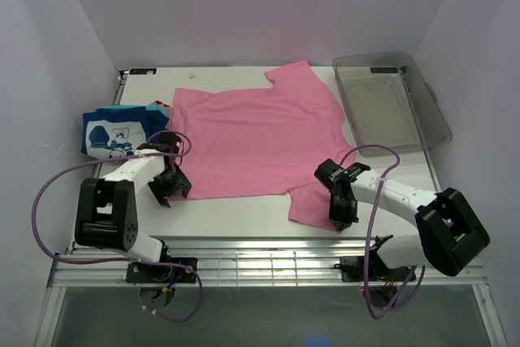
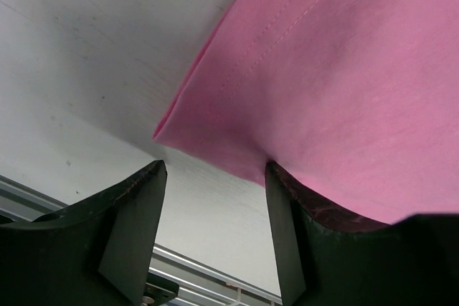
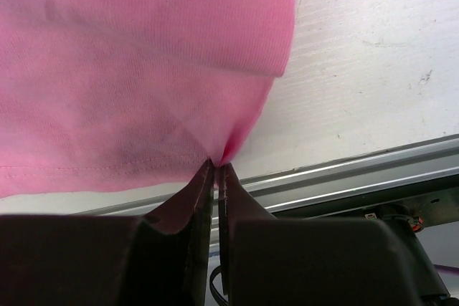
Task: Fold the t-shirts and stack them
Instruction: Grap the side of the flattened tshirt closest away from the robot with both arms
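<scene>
Fingers (image 3: pixel 188 220) of right gripper (image 3: pixel 216 175) clamp the tee (image 1: pixel 252 140) by a sleeve; left gripper (image 2: pixel 215 171) fingers stand apart at its hem corner.

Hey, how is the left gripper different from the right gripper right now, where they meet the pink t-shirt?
The left gripper is open, with the pink t-shirt not pinched, its hem corner just ahead of the fingers; the right gripper is shut, pinching the cloth. The left gripper is at the near left hem corner; the right gripper is at the near sleeve. Both are low at the shirt's near edge.
</scene>
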Controlling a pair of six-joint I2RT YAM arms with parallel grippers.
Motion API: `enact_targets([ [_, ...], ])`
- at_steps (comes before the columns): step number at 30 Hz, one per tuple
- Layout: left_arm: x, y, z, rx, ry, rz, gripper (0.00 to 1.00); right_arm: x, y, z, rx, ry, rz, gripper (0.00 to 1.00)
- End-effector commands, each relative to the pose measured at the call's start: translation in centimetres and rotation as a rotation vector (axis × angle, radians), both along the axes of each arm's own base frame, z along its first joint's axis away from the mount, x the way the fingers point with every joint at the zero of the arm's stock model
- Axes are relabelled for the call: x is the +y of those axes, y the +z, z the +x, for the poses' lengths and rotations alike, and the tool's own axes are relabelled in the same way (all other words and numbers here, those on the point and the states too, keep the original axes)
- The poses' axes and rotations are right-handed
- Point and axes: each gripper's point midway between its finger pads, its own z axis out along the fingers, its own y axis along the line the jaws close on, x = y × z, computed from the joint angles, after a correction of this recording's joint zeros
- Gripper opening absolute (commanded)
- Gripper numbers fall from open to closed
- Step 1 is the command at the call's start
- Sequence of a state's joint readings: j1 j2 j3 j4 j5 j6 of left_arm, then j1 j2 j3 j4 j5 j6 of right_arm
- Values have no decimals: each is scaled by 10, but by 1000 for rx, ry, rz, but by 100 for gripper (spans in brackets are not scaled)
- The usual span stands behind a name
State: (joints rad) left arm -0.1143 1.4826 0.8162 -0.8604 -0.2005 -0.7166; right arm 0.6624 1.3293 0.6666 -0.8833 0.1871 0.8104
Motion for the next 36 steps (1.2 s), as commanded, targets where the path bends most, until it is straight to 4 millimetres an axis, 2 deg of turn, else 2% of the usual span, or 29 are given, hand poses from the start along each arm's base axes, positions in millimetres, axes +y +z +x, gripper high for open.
enact_targets([
  [1, -1, -3, -5, 4, 21, -3, 67, 3, 9, 16, -64, 7, -1, 8],
  [11, 11, -8, -7, 1, 59, 64, 62, 8, 8, 14, -79, -3, 42, 8],
  [14, 10, -17, -7, 14, 54, 60, 52, 6, 8, 12, -77, -4, 39, 8],
  [15, 9, -19, -7, 17, 54, 59, 44, 6, 8, 12, -77, -6, 37, 8],
  [18, 10, -26, -7, 32, 45, 61, 34, 4, 10, 11, -79, -7, 33, 8],
  [20, 10, -29, -8, 40, 40, 66, 22, 3, 12, 10, -83, -12, 30, 8],
  [24, 9, -29, -5, 32, 31, 58, 2, 2, 16, 9, -83, -25, 26, 8],
  [25, 9, -29, -5, 31, 28, 58, 0, 2, 17, 10, -86, -28, 28, 8],
  [30, 7, -16, 4, -4, 3, 43, 0, 6, 37, 22, -132, -36, 29, 8],
  [34, 5, 9, 20, -77, -17, 34, 0, 17, 62, 51, -206, -18, 39, 8],
  [36, 3, 24, 29, -112, -30, 25, 0, 17, 69, 61, -221, -16, 22, 8],
])
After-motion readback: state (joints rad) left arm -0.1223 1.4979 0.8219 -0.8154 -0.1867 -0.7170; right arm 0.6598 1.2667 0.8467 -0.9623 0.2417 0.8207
